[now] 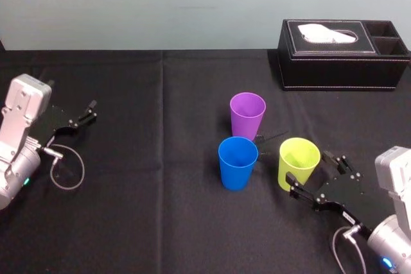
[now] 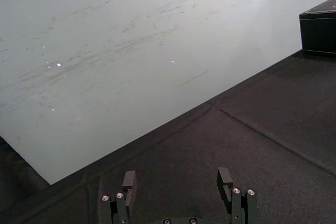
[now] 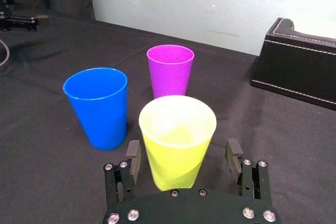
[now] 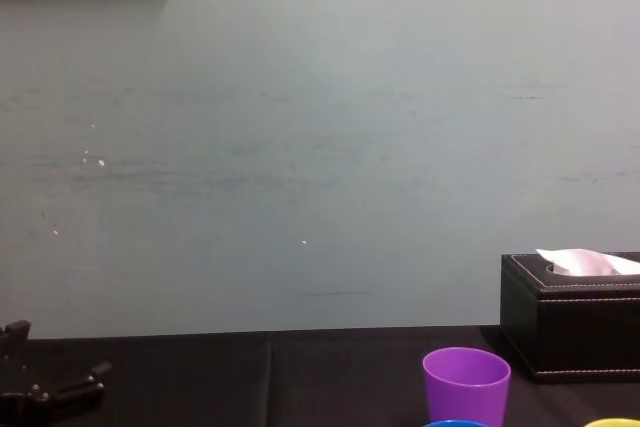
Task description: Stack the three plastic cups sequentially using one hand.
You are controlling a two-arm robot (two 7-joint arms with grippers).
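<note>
Left gripper (image 1: 94, 111) parked far out at 9 o'clock from the cups, fingers spread, nothing between them. Blue cup (image 1: 237, 163) upright, purple cup (image 1: 247, 115) just behind at its 12 o'clock, yellow-green cup (image 1: 299, 163) near at its 3 o'clock; all rims up, long axes vertical. Right gripper (image 1: 311, 170), the nearer arm, is released, fingers flanking the yellow-green cup from its 4 o'clock; likely next need is closing, then carrying toward 9 o'clock over the blue cup.
</note>
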